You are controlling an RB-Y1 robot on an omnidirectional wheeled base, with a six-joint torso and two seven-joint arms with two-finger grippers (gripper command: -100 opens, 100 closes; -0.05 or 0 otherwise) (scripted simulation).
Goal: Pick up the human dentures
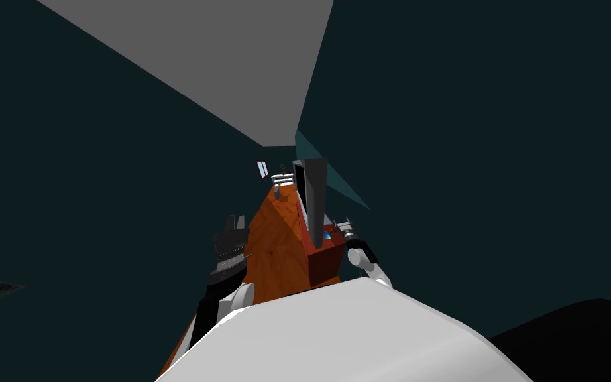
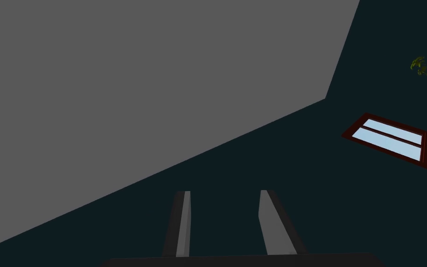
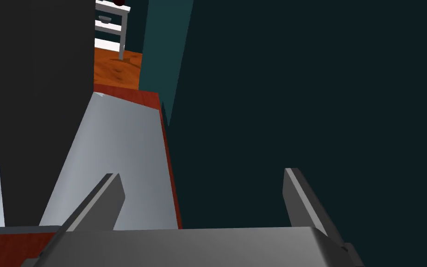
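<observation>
dentures: too small to tell, likely on the red-edged table (image 3: 167,153) | right gripper (image 3: 202,174): fingers spread wide over its grey top, readied to grasp | left gripper (image 2: 224,192): fingers slightly parted, empty, raised aside, keeping clear

I see a red-sided surface (image 1: 325,264) standing on the orange wooden floor (image 1: 274,245). Its top is pale grey with a red rim, and a tall dark slab (image 3: 41,92) stands upright on it. At the floor's far end stands a white shelved table (image 3: 110,23).
</observation>
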